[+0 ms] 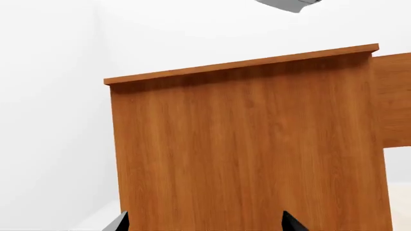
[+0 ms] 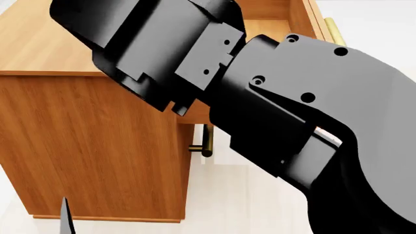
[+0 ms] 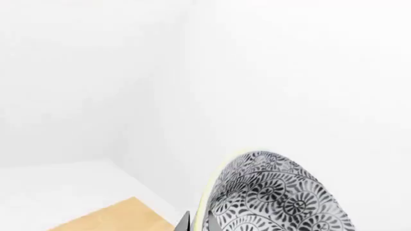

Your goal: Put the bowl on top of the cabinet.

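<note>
The bowl [image 3: 276, 195], white with a dark floral pattern, hangs tilted on its side in the right wrist view. My right gripper [image 3: 197, 223] is shut on its rim, one finger on each face. A corner of the cabinet top [image 3: 109, 216] lies below it. In the head view my black right arm [image 2: 273, 102] reaches over the orange-brown cabinet [image 2: 91, 141] and hides the bowl. My left gripper [image 1: 205, 224] is open with nothing between its fingers, facing the cabinet's side panel [image 1: 250, 149]. One of its fingertips [image 2: 65, 218] shows low beside the cabinet.
A drawer [image 2: 286, 14] stands open at the cabinet's top, with a brass bar handle [image 2: 334, 31]. A second brass handle [image 2: 206, 141] juts from the front below. White walls and pale floor [image 2: 240, 204] surround the cabinet. A grey object [image 1: 289, 4] shows above it.
</note>
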Motion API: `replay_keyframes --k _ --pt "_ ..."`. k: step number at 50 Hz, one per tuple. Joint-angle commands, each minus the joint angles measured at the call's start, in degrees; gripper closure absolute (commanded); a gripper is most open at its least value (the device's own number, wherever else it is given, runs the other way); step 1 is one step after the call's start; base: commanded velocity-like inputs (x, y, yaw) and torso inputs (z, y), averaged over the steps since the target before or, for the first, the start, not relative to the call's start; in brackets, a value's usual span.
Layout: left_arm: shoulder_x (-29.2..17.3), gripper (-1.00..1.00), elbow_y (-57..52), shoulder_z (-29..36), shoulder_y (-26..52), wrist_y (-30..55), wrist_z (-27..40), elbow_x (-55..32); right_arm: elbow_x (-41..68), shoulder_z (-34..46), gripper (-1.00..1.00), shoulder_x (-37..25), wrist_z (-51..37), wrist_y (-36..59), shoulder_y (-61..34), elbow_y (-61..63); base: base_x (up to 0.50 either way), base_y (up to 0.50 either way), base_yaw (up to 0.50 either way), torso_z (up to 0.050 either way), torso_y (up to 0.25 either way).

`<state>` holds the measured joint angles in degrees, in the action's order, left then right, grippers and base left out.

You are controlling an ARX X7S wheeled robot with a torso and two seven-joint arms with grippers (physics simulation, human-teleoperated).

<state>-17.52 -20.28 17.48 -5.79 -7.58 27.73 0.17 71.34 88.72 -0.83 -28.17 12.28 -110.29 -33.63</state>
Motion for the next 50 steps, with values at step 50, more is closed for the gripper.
replay_keyframes --k 50 --pt "-0.72 -1.0 0.95 0.81 -0.07 -1.98 0.41 -0.35 -23.07 -0.54 1.0 0.83 21.69 -0.51 -0.26 -5.28 0.0 0.0 0.0 0.0 0.001"
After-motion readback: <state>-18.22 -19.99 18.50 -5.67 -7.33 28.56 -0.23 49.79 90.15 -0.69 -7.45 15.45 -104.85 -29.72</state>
